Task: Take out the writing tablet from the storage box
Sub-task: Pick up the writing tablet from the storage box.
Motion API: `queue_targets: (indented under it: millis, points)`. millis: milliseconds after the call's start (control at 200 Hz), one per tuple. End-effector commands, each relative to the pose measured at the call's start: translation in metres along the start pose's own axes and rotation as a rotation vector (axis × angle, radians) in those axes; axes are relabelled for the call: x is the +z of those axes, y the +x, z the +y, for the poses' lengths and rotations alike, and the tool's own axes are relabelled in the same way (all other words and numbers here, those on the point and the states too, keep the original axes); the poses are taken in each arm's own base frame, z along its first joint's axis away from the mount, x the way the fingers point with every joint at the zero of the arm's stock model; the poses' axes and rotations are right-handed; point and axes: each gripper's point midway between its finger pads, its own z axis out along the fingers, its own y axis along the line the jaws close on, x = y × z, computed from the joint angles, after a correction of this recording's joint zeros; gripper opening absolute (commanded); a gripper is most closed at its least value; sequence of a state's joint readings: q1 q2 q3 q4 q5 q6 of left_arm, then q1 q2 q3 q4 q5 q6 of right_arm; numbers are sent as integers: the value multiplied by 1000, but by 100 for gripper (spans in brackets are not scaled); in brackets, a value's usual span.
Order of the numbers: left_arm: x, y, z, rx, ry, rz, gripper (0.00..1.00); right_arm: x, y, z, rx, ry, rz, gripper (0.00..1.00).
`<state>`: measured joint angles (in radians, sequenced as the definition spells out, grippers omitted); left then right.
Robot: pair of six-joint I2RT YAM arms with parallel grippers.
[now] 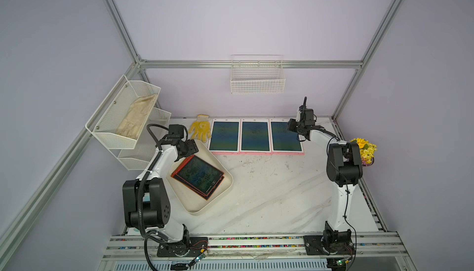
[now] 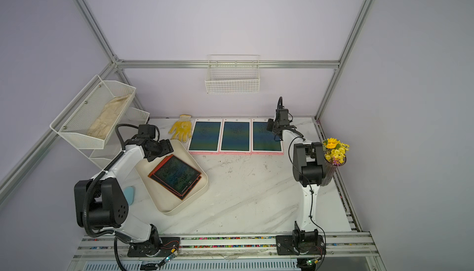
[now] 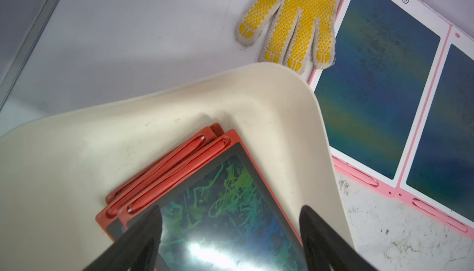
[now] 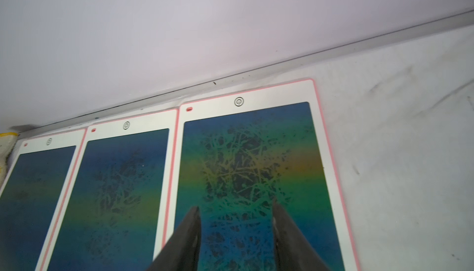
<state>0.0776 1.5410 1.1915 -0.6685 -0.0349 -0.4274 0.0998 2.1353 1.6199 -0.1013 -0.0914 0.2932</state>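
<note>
Cream-white shallow plastic storage box (image 1: pixel 188 200) is sitting at an angle on the white marble-patterned table (image 1: pixel 269 192), on the left side. A stack of red-framed writing tablets (image 1: pixel 198 175) with dark scribbled screens is lying flat inside it, pushed toward the box's far corner. In the left wrist view, red styluses (image 3: pixel 169 169) are sitting in the tablets' edge slots.

Left gripper (image 3: pixel 230 213) is hanging over the far end of the top tablet. Its black fingers (image 3: pixel 143 233) are standing well apart with nothing between them. They are not touching the tablet.

Right gripper (image 4: pixel 235 207) is hovering over the rightmost of three pink-framed white tablets (image 4: pixel 246 154), jaws apart and gripping nothing. Those three are lying side by side along the back wall.

A yellow-dotted knit glove (image 1: pixel 200 128) is lying just beside the leftmost one, its fingertips close to the box's far corner.
</note>
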Motion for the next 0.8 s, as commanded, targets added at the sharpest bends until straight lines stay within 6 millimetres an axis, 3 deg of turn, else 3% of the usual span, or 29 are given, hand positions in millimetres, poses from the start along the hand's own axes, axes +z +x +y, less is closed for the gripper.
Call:
queue_targets:
  millis: [0, 155, 375, 480, 590, 795]
  points:
    - [-17, 17, 9, -19, -7, 6, 82, -21, -9, 56, -28, -127, -42, 48]
    - [-33, 45, 11, -54, 41, 35, 82, -32, 23, 125, -87, -247, 15, 48]
    - [-38, 96, 24, -178, 30, 141, 82, -56, 70, 243, -199, -479, 80, 48]
    - [-38, 105, 33, -201, 10, 126, 82, -65, 100, 294, -253, -584, 133, 48]
    - [-32, 111, 42, -238, -31, 116, 81, -70, 135, 333, -296, -658, 187, 48]
    - [-13, 110, 34, -252, 17, 107, 80, -77, 162, 377, -284, -740, 215, 47]
